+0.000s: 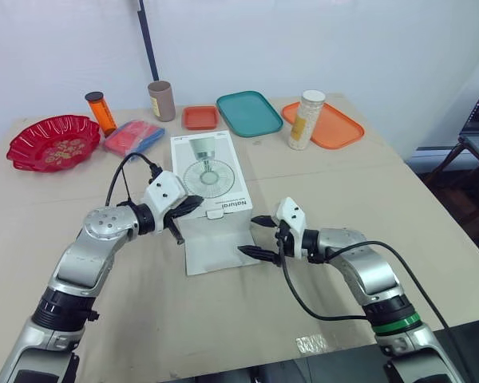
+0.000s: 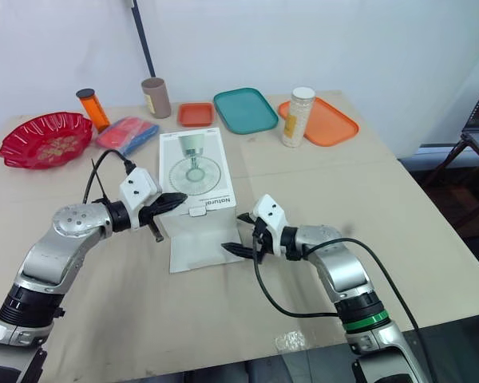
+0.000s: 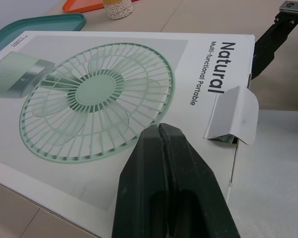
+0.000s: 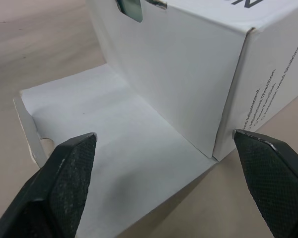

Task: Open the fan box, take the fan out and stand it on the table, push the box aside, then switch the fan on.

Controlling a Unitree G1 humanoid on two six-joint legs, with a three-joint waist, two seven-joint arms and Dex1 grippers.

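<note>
White-shelled left gripper: black fingers pressed together, nothing between them. Tips sit over the fan box's top face at its near edge, just beside the small tuck tab. Can't tell if they actually touch the cardboard.

Left arm comes in from the box's left side, elbow bent, wrist levelled toward the box.

Right gripper: wide open, holding nothing. It's at the box's near right corner. One fingertip hangs over the open flap, the other is off the box's right side, and the corner edge sits between them. No contact visible.

Right forearm reaches in from the box's right, gripper pointing across toward that corner.

Box: white carton lying flat on the tan table, between the two grippers. The top shows a pale green fan picture and "Natural Multi-functional Portable". The long front flap is folded down flat on the table on the robot's side. The tuck tab at the top near edge is bent upward. Behind the flap the near end shows as a plain white wall, and the right side carries small print.

Teal tray lies beyond the box's far end.
</note>
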